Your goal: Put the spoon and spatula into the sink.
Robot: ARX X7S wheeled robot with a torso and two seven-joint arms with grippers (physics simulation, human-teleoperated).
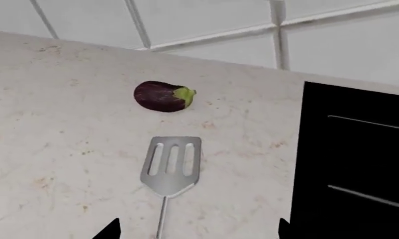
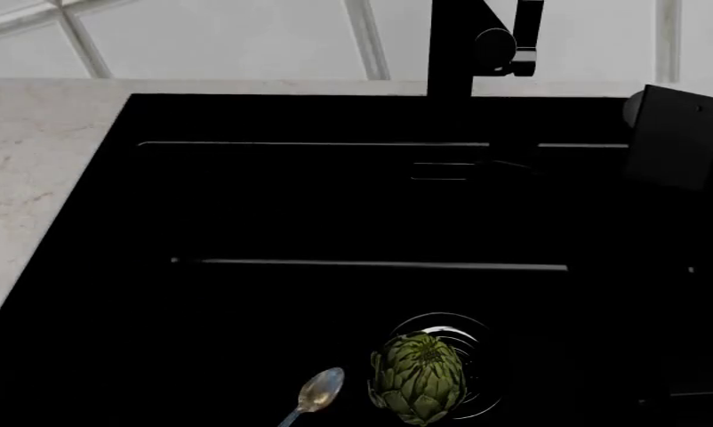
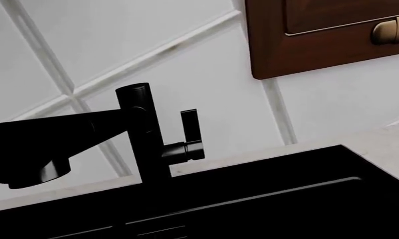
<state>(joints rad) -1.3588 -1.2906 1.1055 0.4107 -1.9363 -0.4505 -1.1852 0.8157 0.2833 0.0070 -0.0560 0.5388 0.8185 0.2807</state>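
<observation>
- Currently spoon (image 2: 318,391) sits in sink (image 2: 274,205); spatula (image 1: 171,165) remains on tabletop (image 1: 60,149).
- Spatula dead ahead of left pincer (image 1: 198,231), at 12 o'clock, handle toward it.
- Left pincer tips apart, empty; right unseen.

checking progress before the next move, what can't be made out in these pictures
- Silver slotted spatula: handle cut off by the left wrist view's edge.
- Small silver spoon in the glossy black sink: handle cut off by the head view's edge.
- Left gripper: only dark fingertips show.
- Right gripper: out of view.

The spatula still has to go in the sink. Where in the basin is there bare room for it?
The glossy black sink is bare across its far and left parts. It is crowded near the round drain: green artichoke, small silver spoon beside it.
</observation>
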